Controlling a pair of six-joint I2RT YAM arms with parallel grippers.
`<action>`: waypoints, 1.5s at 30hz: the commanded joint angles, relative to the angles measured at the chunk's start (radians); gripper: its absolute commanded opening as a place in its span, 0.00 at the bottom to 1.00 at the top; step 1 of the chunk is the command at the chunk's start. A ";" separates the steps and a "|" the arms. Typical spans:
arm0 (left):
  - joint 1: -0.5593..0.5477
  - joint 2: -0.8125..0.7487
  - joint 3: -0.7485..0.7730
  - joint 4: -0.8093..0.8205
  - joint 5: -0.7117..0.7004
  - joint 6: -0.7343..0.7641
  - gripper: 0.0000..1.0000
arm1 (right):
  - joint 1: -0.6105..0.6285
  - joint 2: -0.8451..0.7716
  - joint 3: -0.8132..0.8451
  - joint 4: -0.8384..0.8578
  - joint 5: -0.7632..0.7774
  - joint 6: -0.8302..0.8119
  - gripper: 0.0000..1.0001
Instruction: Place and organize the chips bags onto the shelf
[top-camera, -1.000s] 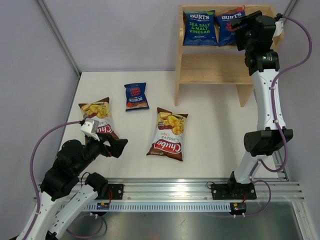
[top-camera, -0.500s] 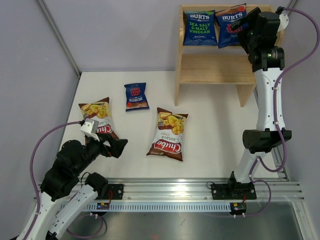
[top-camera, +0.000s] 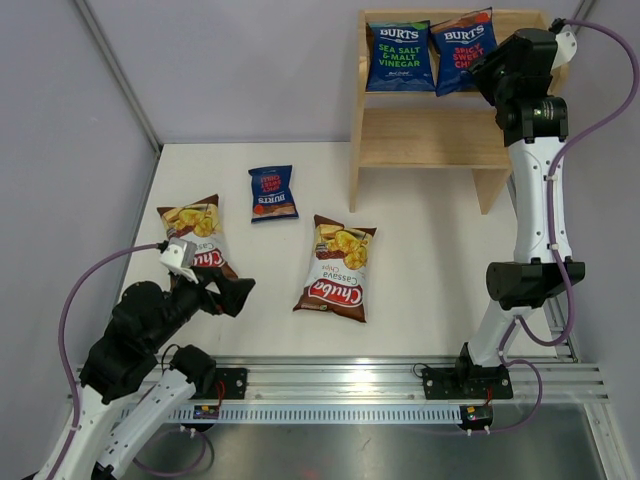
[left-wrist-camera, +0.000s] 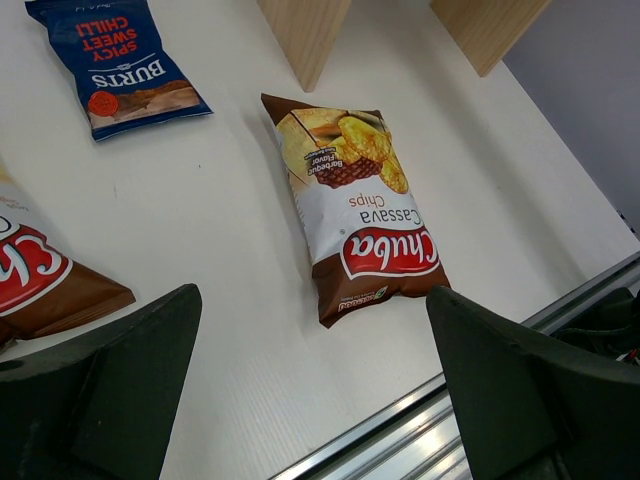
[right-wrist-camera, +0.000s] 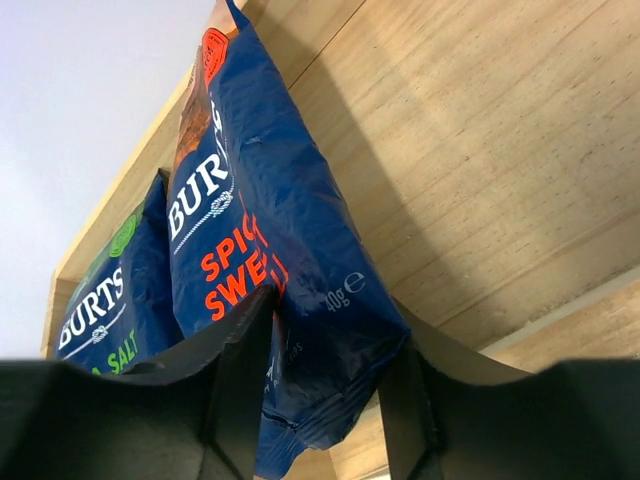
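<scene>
Shelf: a two-tier light wood shelf (top-camera: 430, 135) stands at the far right of the table, against the back wall.
Top tier: a blue Burts Sea Salt & Malt Vinegar bag (top-camera: 400, 56) with green lettering stands upright on the left. Just beside it, a Burts Spicy Sweet Chilli bag (top-camera: 462, 50) with red lettering leans slightly.
Lower tier: bare wood.
On the table: a second small Burts chilli bag (top-camera: 272, 192) lies flat left of the shelf. A brown-white Chuba Cassava Chips bag (top-camera: 338, 267) lies in the middle, and another Chuba bag (top-camera: 195, 225) lies near the left edge. All three lie apart from one another.
Right gripper (right-wrist-camera: 328, 305): raised at the top tier, fingers parted, with the lower corner of the shelved chilli bag showing in the gap. Contact with the bag cannot be told.
Left gripper (top-camera: 238, 293): spread wide, holding nothing, well above the near end of the left Chuba bag.
Surface and room: a white table (top-camera: 430, 260), pale grey-lilac walls (top-camera: 230, 70), and an aluminium rail (top-camera: 400, 385) along the near edge.
In the wrist views: the right wrist view reads "40g" on the chilli bag and shows the wood grain. The left wrist view shows the pictured yellow chips and the red Chuba logo.
</scene>
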 joint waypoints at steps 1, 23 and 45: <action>0.001 -0.021 -0.006 0.050 0.024 -0.003 0.99 | 0.007 -0.018 0.004 0.024 0.034 0.026 0.49; 0.001 -0.038 -0.016 0.058 0.032 -0.008 0.99 | 0.030 0.037 0.001 0.095 0.067 0.167 0.55; 0.001 0.011 0.008 0.021 -0.088 -0.034 0.99 | -0.075 -0.053 0.042 -0.029 0.059 -0.068 0.99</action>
